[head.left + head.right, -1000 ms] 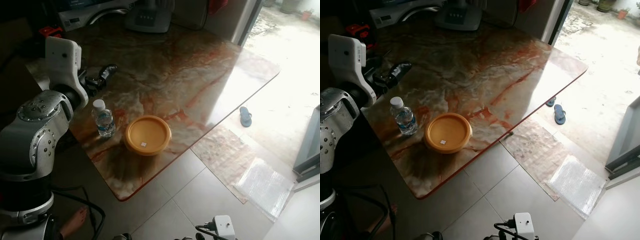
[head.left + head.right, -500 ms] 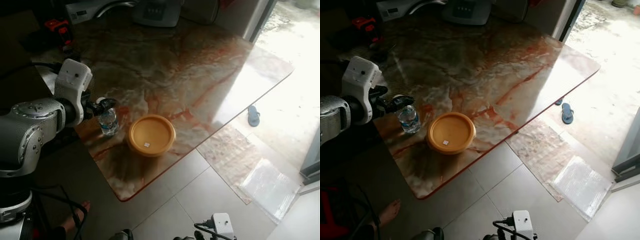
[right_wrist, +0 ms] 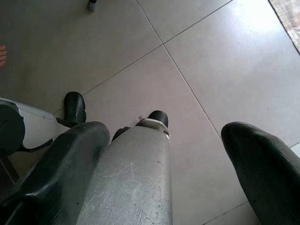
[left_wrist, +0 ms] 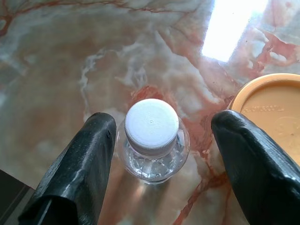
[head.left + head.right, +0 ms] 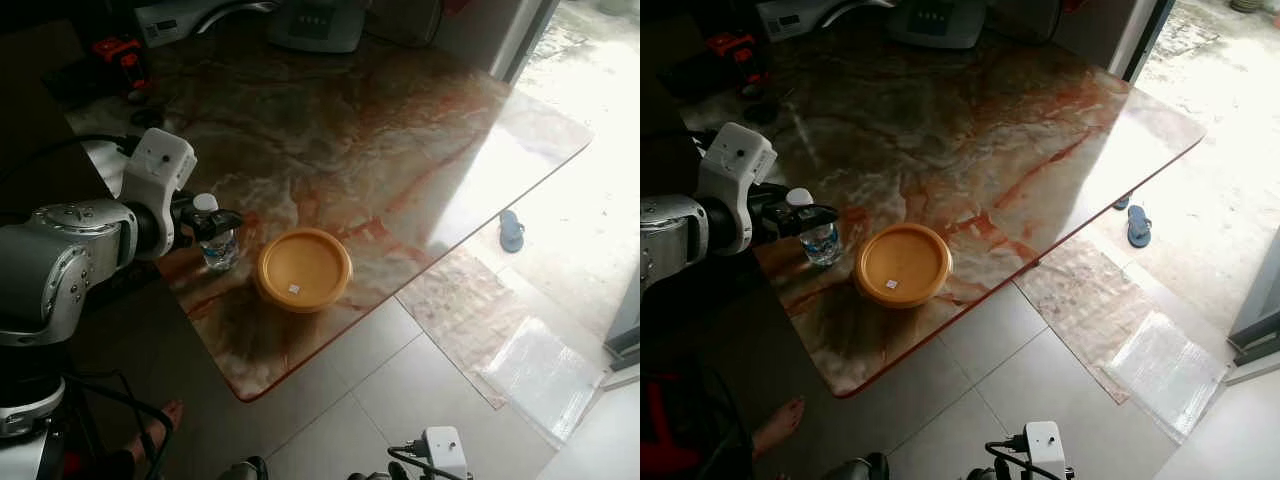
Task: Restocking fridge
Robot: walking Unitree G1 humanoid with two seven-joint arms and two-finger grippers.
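A small clear water bottle (image 5: 218,248) with a white cap (image 4: 151,124) stands upright near the left edge of the marble table (image 5: 380,130). My left gripper (image 5: 214,222) is open at cap height. Its two black fingers (image 4: 79,168) stand on either side of the bottle's neck, with a gap on both sides. Just right of the bottle sits a round orange lidded container (image 5: 302,268), whose rim (image 4: 272,108) is close to one finger. My right gripper (image 3: 164,131) hangs open, pointing down at the tiled floor beside my leg.
A grey appliance (image 5: 320,22) and a red object (image 5: 115,48) sit at the table's far side. On the floor lie a blue slipper (image 5: 512,230) and a bubble-wrap sheet (image 5: 540,365). A person's bare foot (image 5: 165,415) is near my base.
My left gripper has come down and forward from behind the bottle, so that its fingers now stand on either side of the bottle's neck. The head camera has shifted too.
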